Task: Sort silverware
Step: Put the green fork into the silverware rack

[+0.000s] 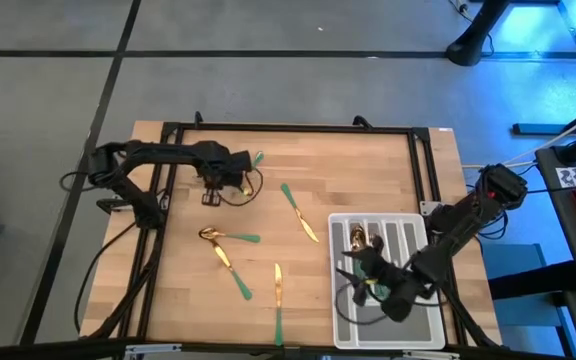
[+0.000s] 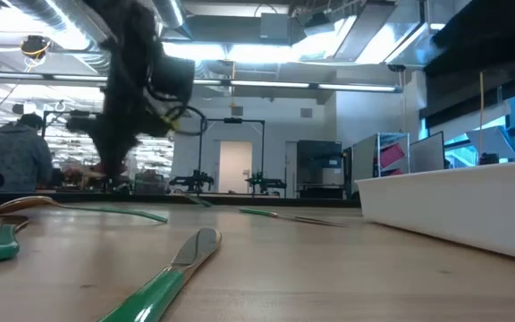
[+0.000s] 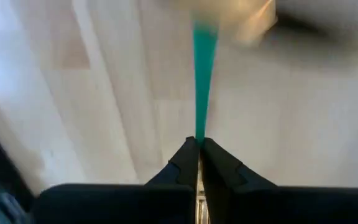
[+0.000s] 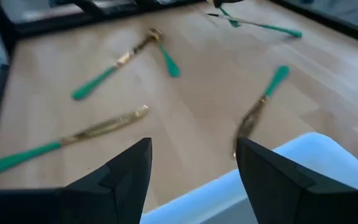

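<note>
My left gripper hovers over the table's far left part, shut on one piece of silverware whose slim green handle sticks out ahead of the fingers. My right gripper is open above the pale grey tray, touching nothing. Several gold-and-green pieces lie flat on the wood: a spoon, a piece beside it, a knife and one more. A few pieces lie in the tray. My left gripper pinches the piece between its two fingers at the lower end of the green handle, where it meets the gold part. The handle runs straight on ahead of the fingers, along them. The piece looks clear of the table.
A black frame runs along the table's far edge and sides. The tray's wall rises at the table's right. A knife lies on the wood between the left gripper and the tray. A person sits in the room beyond.
</note>
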